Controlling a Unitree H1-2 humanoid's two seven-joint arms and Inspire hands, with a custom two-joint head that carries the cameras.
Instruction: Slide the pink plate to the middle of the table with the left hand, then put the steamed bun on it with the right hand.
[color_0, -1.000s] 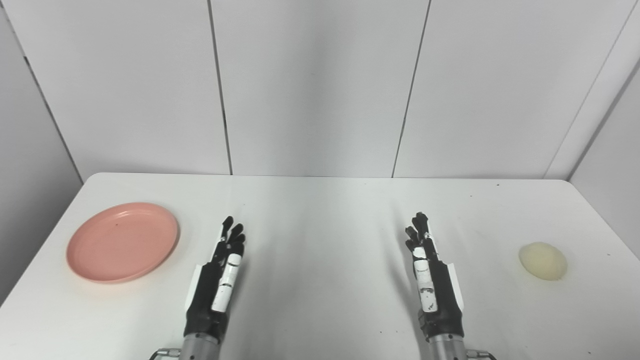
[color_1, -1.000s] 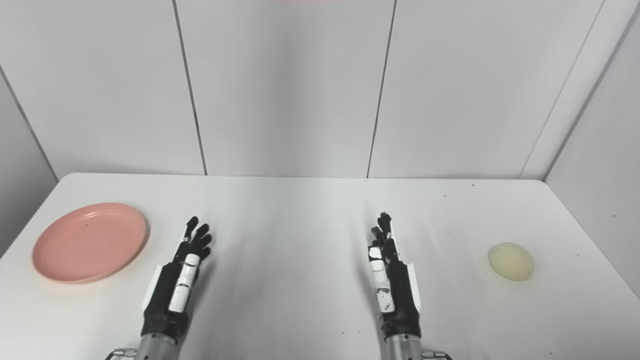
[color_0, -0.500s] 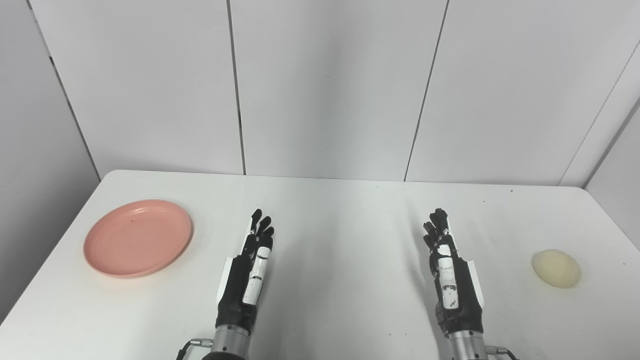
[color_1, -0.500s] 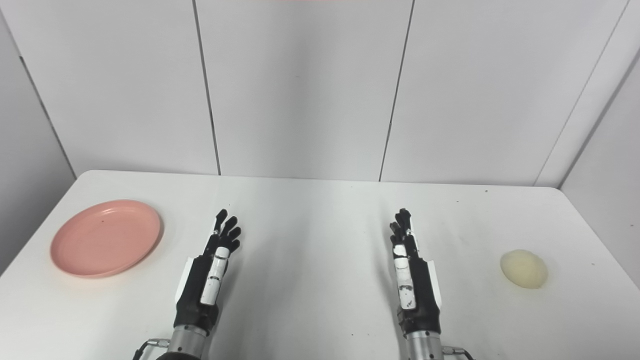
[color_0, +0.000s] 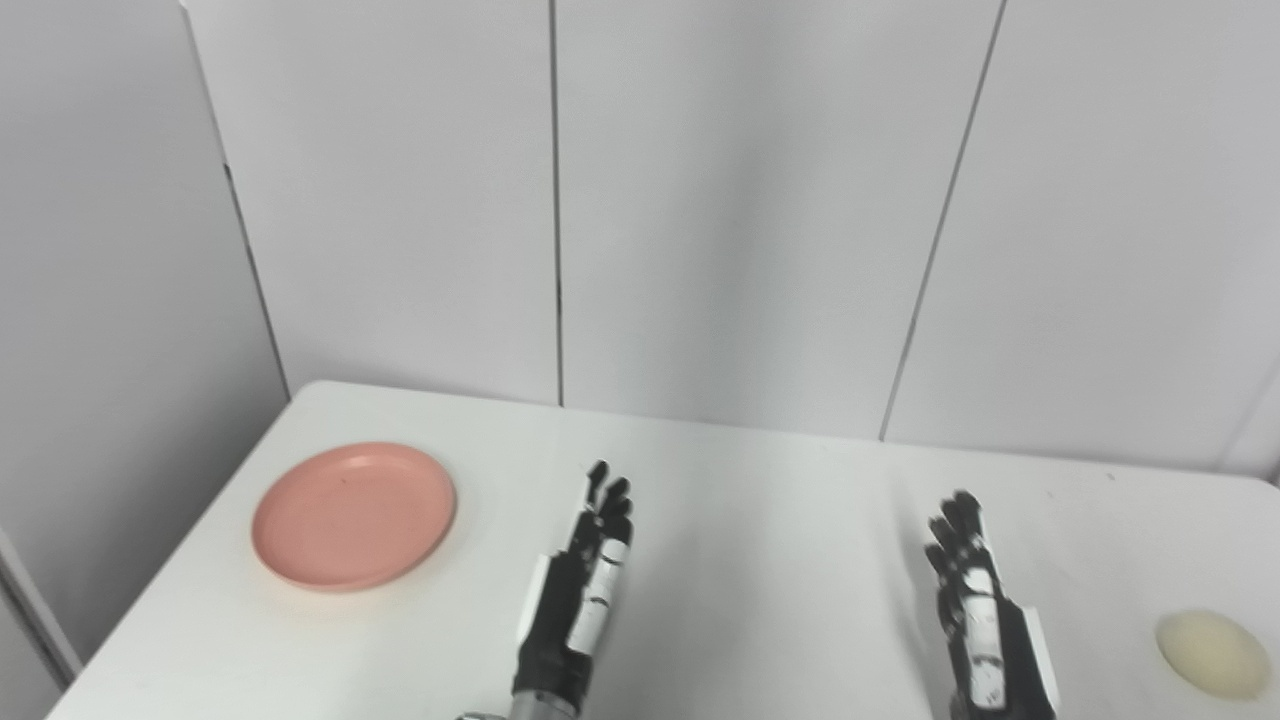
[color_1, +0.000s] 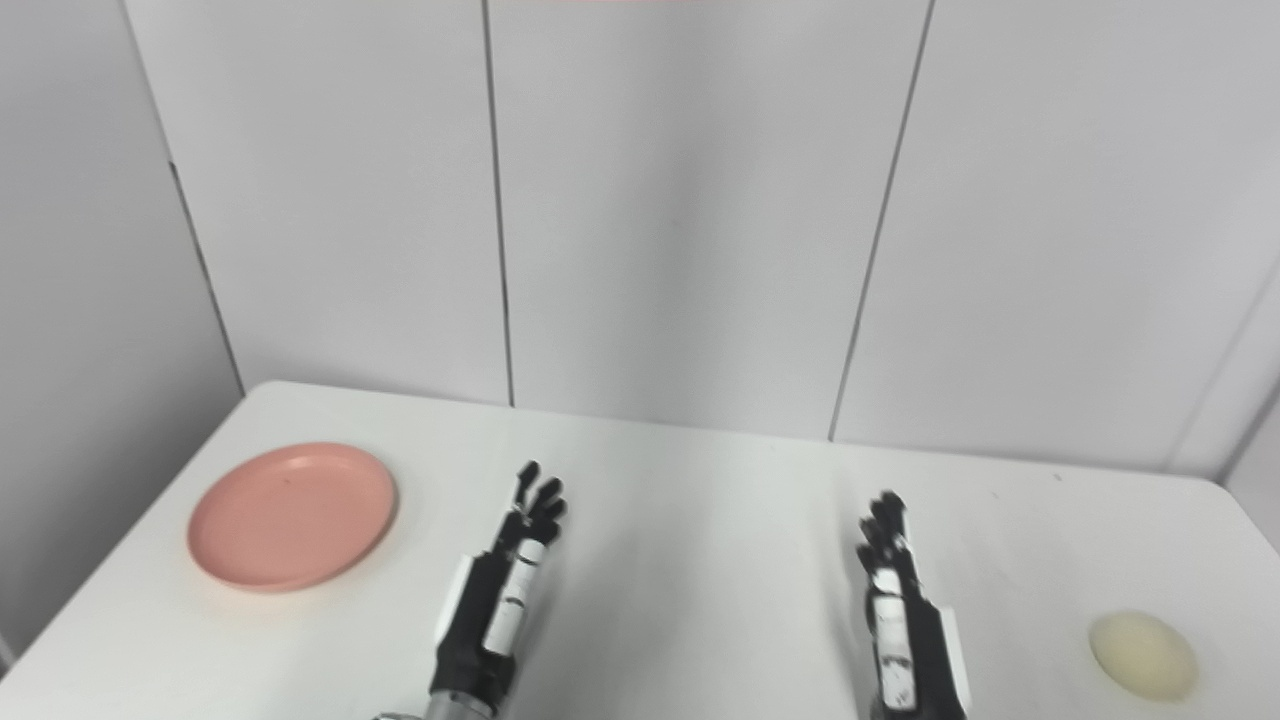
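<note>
With fingers spread and holding nothing, the left robot hand (color_0: 580, 590) needed to reach the pink plate (color_0: 354, 515) and push it gently across the counter (color_0: 780, 560) to the middle.

a white table (color_0: 760, 560) with rounded far corners fills the lower part of both views. its surface is matte, with a few small dark specks (color_0: 1109, 477) toward the far right. behind its far edge stands a wall (color_0: 740, 200) of pale grey panels, divided by thin dark vertical seams (color_0: 556, 200). a further panel (color_0: 110, 330) runs along the table's left side and meets the back wall at a corner.
</note>
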